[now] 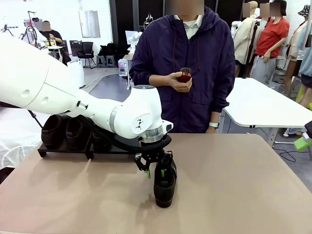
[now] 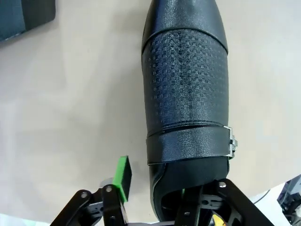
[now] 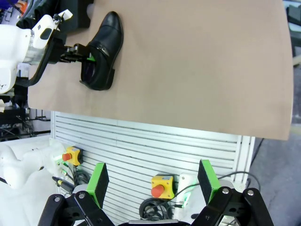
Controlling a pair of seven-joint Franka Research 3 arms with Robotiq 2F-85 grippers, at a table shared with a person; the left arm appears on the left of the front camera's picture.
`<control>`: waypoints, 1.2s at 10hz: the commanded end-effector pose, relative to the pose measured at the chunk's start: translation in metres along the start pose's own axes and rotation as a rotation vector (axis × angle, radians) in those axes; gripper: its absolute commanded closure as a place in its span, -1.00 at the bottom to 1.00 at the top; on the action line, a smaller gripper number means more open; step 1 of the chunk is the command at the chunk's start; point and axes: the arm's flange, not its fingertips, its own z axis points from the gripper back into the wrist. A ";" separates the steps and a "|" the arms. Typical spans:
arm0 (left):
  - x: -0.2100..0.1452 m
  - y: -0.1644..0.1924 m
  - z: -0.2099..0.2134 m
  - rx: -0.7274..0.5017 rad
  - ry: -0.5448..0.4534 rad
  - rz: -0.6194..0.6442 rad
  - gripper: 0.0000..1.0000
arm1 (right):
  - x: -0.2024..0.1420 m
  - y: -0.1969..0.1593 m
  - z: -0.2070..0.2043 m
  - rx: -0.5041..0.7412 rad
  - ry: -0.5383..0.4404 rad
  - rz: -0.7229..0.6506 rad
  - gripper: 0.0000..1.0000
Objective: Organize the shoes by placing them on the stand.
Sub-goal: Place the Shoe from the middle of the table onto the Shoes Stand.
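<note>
With three shoes [image 1: 63, 131] already parked on the stand [image 1: 73, 150] at far left, partway done: left pincer [image 1: 157, 171] straddling the collar of a lone shoe [image 1: 165, 187] on the counter [image 1: 234, 185], not yet clamped; right pincer [image 3: 153, 181] apart, idle off the counter's edge

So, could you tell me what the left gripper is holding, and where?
The left gripper straddles the shoe's collar wall, one finger inside; a firm hold cannot be told.

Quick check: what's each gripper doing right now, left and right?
Left gripper: jaws straddling the collar of the shoe, one finger inside; firm grip cannot be told.
Right gripper: open, holding nothing.
</note>
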 end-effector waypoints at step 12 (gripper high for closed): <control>-0.044 0.056 0.148 -0.018 -0.318 -0.107 1.00 | 0.001 -0.001 0.003 0.016 0.002 0.016 -1.00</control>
